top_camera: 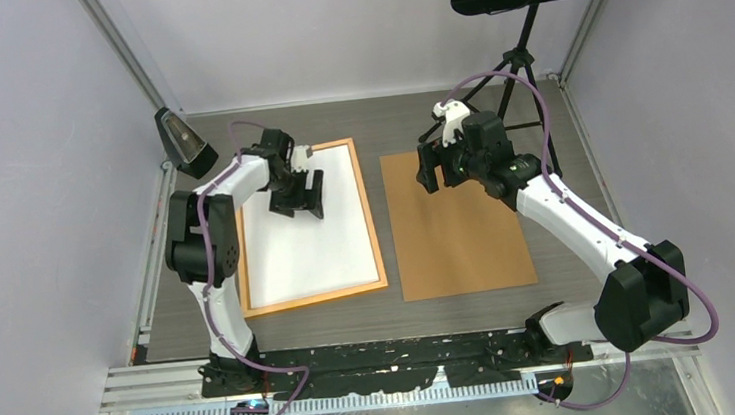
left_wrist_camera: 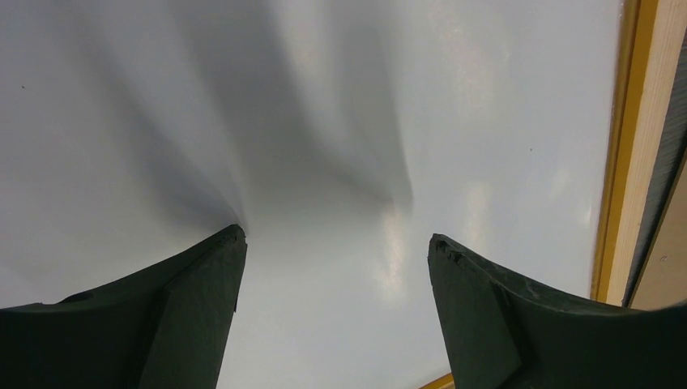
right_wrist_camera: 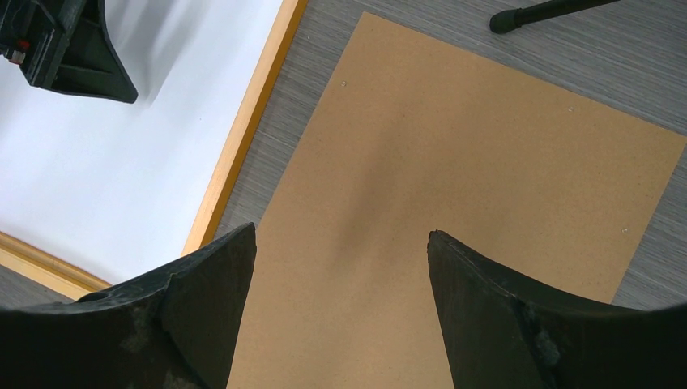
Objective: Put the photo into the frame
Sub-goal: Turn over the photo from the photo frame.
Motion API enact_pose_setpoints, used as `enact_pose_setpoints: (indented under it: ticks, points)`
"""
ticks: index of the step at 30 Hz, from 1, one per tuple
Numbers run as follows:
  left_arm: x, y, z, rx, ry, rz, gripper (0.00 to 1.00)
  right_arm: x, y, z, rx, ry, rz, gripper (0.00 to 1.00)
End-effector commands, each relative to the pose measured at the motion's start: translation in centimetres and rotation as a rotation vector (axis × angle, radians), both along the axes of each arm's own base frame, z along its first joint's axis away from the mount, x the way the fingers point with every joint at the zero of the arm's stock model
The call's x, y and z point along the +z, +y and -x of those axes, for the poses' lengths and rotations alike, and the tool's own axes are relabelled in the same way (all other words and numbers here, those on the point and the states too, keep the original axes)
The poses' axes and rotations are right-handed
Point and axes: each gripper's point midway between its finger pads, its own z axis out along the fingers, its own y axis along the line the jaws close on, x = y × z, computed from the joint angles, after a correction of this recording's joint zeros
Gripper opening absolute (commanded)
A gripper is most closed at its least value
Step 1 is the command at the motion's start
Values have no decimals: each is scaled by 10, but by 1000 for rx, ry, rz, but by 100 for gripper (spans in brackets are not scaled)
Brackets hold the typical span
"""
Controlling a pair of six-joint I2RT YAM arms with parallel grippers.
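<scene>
Orange frame [top_camera: 377, 237] on the worktop's left already holding the photo [top_camera: 307, 253], white back up; left end effector [left_wrist_camera: 336, 239] hovering low over that sheet, jaws apart, right end effector [right_wrist_camera: 342, 235] likewise apart and empty above the brown backing board [top_camera: 456, 230], apparently not yet fitted.

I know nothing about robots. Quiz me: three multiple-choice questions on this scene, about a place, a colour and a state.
1. Where is the brown board? A on the table, right of the frame; B inside the frame; C on the stand.
2. The photo has its upturned side: A green; B white; C black.
3. The left hand is: A shut on the photo; B out of sight; C open over the photo.
Answers: A, it lies apart from the frame; B, plain white shows; C, its fingers stand apart.
</scene>
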Motion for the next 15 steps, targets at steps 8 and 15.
enact_pose_setpoints:
  ticks: [8, 15]
  points:
    - [61, -4, -21, 20, -102, -7, 92, 19, 4, -6, 3, -62, -42, 84]
    - [76, 1, -78, 109, -197, -48, 97, 17, 5, -9, 4, -56, -34, 84]
